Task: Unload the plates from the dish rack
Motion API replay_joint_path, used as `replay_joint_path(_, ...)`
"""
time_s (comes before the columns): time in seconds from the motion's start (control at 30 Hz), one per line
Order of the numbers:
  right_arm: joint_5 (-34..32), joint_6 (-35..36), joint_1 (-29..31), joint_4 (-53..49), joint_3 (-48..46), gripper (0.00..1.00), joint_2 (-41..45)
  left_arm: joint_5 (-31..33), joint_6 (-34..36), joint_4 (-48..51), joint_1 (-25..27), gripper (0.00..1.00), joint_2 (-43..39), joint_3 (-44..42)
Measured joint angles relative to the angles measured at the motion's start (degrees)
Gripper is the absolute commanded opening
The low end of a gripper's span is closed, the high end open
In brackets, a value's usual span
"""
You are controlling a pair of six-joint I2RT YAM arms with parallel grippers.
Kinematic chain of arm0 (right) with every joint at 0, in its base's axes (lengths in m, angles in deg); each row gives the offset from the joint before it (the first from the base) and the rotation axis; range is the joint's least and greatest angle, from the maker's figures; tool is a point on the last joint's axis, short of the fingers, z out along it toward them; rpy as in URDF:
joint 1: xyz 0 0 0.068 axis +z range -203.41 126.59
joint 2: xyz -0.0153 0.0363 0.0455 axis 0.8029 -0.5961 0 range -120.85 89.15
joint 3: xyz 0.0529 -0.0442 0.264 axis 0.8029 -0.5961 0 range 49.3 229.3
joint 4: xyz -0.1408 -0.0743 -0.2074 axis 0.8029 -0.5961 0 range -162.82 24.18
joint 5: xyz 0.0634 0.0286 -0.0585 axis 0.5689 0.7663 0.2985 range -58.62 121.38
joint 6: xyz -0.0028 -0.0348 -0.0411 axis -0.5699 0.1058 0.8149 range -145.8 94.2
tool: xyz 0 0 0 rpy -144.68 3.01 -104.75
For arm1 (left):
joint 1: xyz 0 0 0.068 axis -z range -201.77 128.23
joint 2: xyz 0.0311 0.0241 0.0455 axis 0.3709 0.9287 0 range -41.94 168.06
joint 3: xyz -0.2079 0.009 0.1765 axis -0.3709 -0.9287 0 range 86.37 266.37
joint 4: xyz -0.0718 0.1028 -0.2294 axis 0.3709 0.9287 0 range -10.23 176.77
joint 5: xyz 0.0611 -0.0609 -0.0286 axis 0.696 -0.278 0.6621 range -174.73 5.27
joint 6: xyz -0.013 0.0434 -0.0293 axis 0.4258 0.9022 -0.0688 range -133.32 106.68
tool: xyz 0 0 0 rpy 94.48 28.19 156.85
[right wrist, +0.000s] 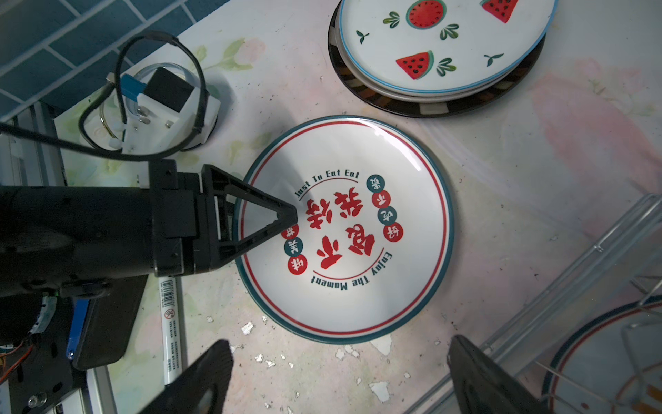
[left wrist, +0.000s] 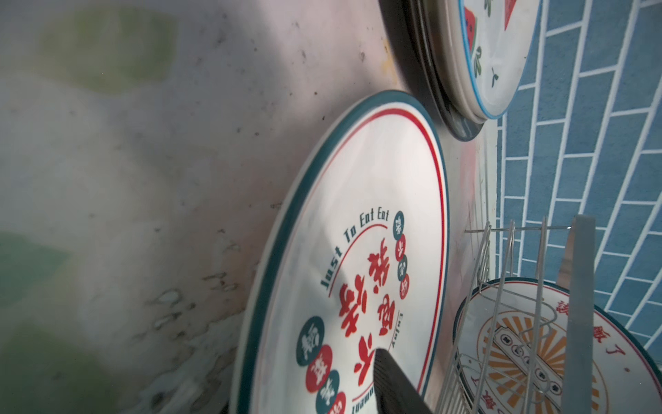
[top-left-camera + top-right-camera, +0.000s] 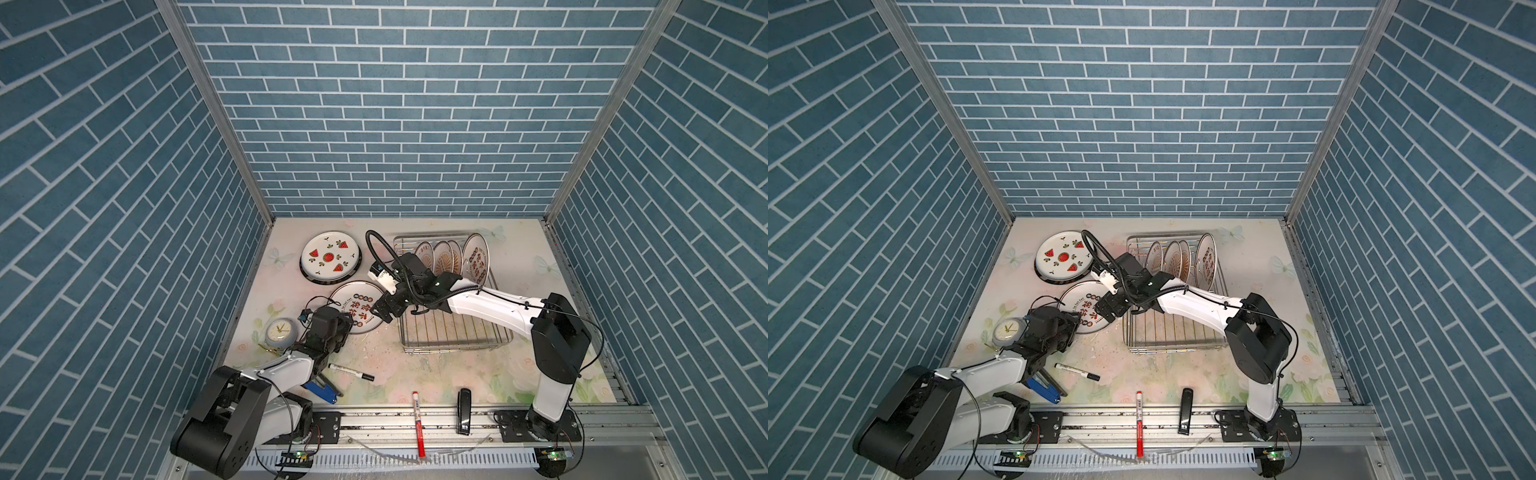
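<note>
The red-character plate (image 1: 344, 229) lies flat on the table beside the dish rack (image 3: 457, 347), with the left gripper (image 1: 283, 219) over its rim (whether it grips, I cannot tell). The right gripper (image 3: 384, 311), jaws wide and empty, is nearer the plates (image 3: 451, 259) standing on edge at the rack's far end, beyond it

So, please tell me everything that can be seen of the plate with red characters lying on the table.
The plate is round, white and glossy, seemingly ceramic, with a dark teal rim and a thin red ring inside. Its middle bears large red characters, red and teal dots, and the words Just To Eat Eat and Enjoy The Moment. It lies face up on the table, apart from the plate stack, beside the dish rack. The left gripper reaches over its edge; contact cannot be told.
</note>
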Motion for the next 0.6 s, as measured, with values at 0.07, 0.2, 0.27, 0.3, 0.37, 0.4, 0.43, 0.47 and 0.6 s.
replay_joint_path(0.07, 0.0, -0.02, 0.0, 0.02, 0.0, 0.95, 0.0, 0.02, 0.07, 0.02, 0.0, 0.52, 0.0, 0.07)
replay_joint_path(0.2, -0.02, -0.02, 0.0, 0.02, 0.0, 0.95, 0.0, 0.15, 0.09, 0.11, 0.0, 0.6, -0.09, 0.09)
replay_joint_path(0.27, -0.02, -0.02, 0.0, 0.09, 0.0, 0.95, 0.0, 0.61, -0.26, 0.44, 0.0, 0.67, -0.61, 0.31)
replay_joint_path(0.3, 0.0, -0.02, 0.0, 0.13, 0.0, 0.95, 0.0, 1.01, -0.63, 0.87, 0.0, 0.7, -0.98, 0.39)
replay_joint_path(0.37, -0.02, -0.02, 0.0, 0.46, 0.0, 0.95, 0.0, 2.03, -1.2, 1.88, -0.02, 0.73, -2.14, 0.46)
replay_joint_path(0.4, 0.0, -0.02, 0.0, 0.61, 0.0, 0.95, 0.0, 2.56, -1.33, 2.47, -0.02, 0.74, -2.64, 0.46)
replay_joint_path(0.43, -0.02, -0.02, 0.0, 0.83, 0.0, 0.95, 0.0, 3.13, -1.36, 3.48, -0.02, 0.77, -3.41, 0.46)
replay_joint_path(0.47, -0.02, -0.02, 0.0, 0.96, 0.0, 0.95, 0.0, 3.72, -1.4, 4.66, -0.02, 0.81, -4.33, 0.48)
replay_joint_path(0.6, -0.13, -0.02, 0.0, 1.29, 0.0, 0.95, 0.0, 5.84, -1.6, 8.66, -0.02, 0.85, -8.22, 0.48)
